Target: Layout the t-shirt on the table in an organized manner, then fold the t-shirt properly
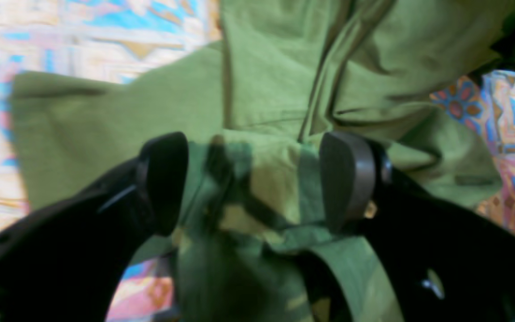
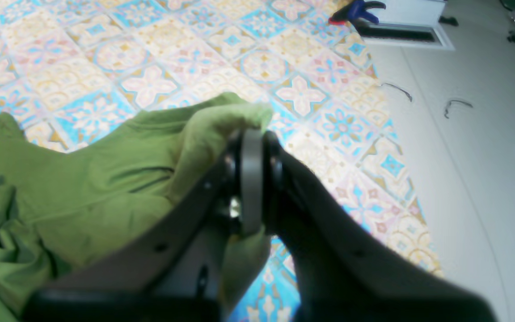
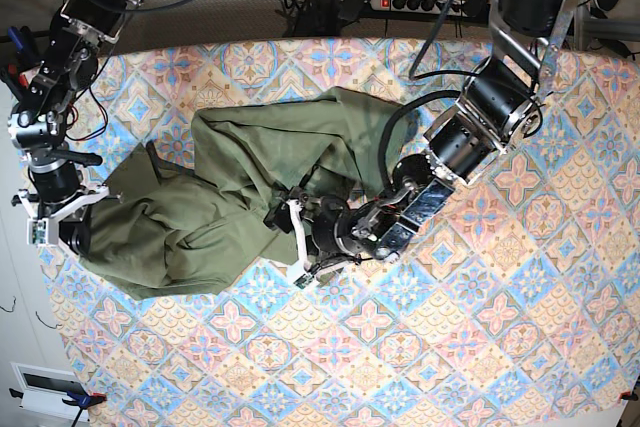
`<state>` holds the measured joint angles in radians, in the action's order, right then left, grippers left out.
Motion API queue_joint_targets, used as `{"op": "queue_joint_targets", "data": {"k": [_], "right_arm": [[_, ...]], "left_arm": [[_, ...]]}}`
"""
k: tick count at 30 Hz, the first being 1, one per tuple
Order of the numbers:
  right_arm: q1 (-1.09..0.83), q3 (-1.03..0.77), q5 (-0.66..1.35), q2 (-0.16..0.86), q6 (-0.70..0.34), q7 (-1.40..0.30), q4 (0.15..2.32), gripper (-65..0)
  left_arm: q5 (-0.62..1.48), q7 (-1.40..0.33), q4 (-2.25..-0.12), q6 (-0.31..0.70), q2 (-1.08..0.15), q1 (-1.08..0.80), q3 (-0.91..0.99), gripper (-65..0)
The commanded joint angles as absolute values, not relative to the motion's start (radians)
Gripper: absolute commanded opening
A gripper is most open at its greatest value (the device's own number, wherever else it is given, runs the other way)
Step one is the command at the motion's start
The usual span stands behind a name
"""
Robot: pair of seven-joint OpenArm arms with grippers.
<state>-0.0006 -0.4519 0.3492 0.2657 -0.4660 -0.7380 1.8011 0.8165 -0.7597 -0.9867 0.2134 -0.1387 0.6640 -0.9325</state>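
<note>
Olive cotton t-shirt (image 3: 230, 197) lies crumpled mid-table (image 3: 500, 347); left gripper (image 1: 253, 179) gapes empty over a fold, right gripper (image 2: 252, 179) pinches an edge, so lone pulling risks dragging bunches.

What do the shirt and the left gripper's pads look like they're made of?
Shirt: soft matte olive knit, probably cotton; it creases and bunches with no sheen. Pads on the left gripper: smooth dark grey, rounded, likely rubber or plastic; blur leaves it open.
</note>
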Motion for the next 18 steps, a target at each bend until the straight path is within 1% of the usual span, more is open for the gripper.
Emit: {"op": "queue_joint_targets", "data": {"k": [1, 7, 12, 13, 14, 18], "right_arm": [[0.018, -0.456, 0.364, 0.283, -0.464, -0.708, 1.822, -64.9], [0.018, -0.455, 0.364, 0.283, -0.464, -0.71, 1.833, -64.9], [0.018, -0.455, 0.364, 0.283, -0.464, -0.71, 1.836, -64.9], [0.018, -0.455, 0.364, 0.283, -0.464, -0.71, 1.836, -64.9], [0.018, -0.455, 0.364, 0.283, -0.464, -0.71, 1.836, -64.9], [0.018, -0.455, 0.364, 0.283, -0.464, -0.71, 1.837, -64.9]], "left_arm": [[0.828, -0.742, -0.984, 0.216, -0.125, 0.691, -0.926, -20.4], [0.828, -0.742, -0.974, 0.216, -0.113, 0.69, -1.018, -20.7], [0.828, -0.725, -0.974, 0.216, -0.096, 0.667, -1.023, -21.7], [0.828, -0.711, -0.972, 0.216, -0.093, 0.664, -1.026, -24.5], [0.828, -0.7, -0.964, 0.216, -0.091, 0.664, -1.026, -29.9], [0.832, -0.659, -0.946, 0.216, -0.073, 0.664, -1.015, -59.5]]}}
